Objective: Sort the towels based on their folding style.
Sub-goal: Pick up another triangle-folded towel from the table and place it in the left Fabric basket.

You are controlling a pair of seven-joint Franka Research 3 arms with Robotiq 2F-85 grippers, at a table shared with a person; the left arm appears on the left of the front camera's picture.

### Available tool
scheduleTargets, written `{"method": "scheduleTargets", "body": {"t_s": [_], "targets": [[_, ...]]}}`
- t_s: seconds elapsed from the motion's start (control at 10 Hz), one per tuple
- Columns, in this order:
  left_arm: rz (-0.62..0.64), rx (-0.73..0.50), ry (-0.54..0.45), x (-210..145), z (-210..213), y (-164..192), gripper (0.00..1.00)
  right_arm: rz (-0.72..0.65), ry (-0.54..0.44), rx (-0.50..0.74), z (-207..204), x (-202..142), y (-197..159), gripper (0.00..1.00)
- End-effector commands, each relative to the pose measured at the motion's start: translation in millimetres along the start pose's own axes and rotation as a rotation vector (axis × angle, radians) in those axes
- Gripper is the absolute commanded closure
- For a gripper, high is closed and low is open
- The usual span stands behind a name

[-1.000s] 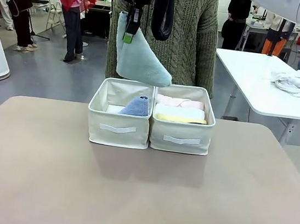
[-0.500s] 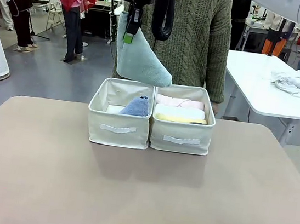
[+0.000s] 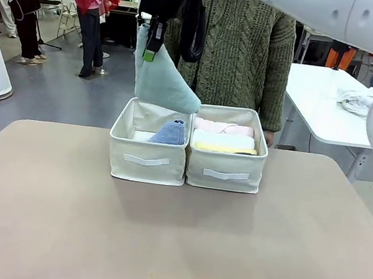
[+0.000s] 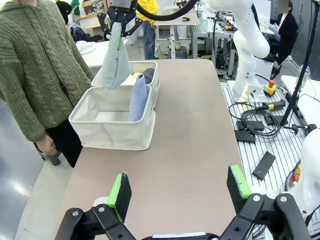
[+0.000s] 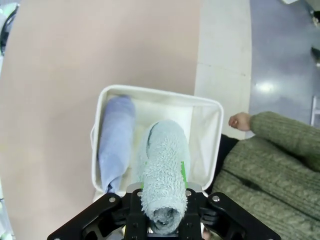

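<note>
Pale teal cone towel (image 3: 164,81) hanging wide end down over left cream box (image 3: 147,150), pinched at top in right gripper (image 3: 150,47), jaws clamped tight on it. Lavender-blue cone (image 3: 169,133) inside same box; pink, white, yellow rolls (image 3: 224,138) stacked in right box (image 3: 226,160). Left gripper (image 4: 180,194) jaws spread wide, holding nothing, above bare tabletop (image 3: 174,234).

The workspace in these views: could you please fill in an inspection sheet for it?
Surface: tan table, bare in front.
Job's things: pale teal cone towel hangs over left fabric box, which holds the lavender-blue cone towel; pink, white and yellow rolls in right fabric box.
Clutter: nothing seen.
Pincers: right pincer shut on the teal towel; left pincer open, empty.
Cables: black cables on metal bench.
Surroundings: person behind boxes.
</note>
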State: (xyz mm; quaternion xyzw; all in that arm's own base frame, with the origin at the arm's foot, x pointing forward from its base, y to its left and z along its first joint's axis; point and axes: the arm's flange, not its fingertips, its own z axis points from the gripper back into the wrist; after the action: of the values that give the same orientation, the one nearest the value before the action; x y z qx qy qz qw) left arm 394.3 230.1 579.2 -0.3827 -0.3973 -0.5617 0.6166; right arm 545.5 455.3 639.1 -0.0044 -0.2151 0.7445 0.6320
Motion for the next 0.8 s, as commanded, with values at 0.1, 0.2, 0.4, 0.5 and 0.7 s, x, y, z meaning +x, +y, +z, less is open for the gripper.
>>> {"method": "scheduleTargets", "body": {"t_s": [0.1, 0.2, 0.4, 0.5, 0.7], "targets": [[-0.001, 0.004, -0.004, 0, 1, -2, 0.00, 0.016, -0.083, -0.059, -7, 5, -18, 0.80], [-0.001, 0.004, -0.004, 0, 1, -2, 0.00, -0.009, -0.099, -0.068, -9, 0, -23, 0.80], [-0.001, 0.004, -0.004, 0, 1, -2, 0.00, -0.036, -0.125, -0.061, -18, -7, -21, 0.80], [-0.001, 0.004, -0.004, 0, 1, -2, 0.00, -0.049, -0.141, -0.049, -24, -11, -24, 0.80], [-0.001, 0.004, -0.004, 0, 1, -2, 0.00, -0.074, -0.146, -0.017, -40, -18, -25, 0.80]]}}
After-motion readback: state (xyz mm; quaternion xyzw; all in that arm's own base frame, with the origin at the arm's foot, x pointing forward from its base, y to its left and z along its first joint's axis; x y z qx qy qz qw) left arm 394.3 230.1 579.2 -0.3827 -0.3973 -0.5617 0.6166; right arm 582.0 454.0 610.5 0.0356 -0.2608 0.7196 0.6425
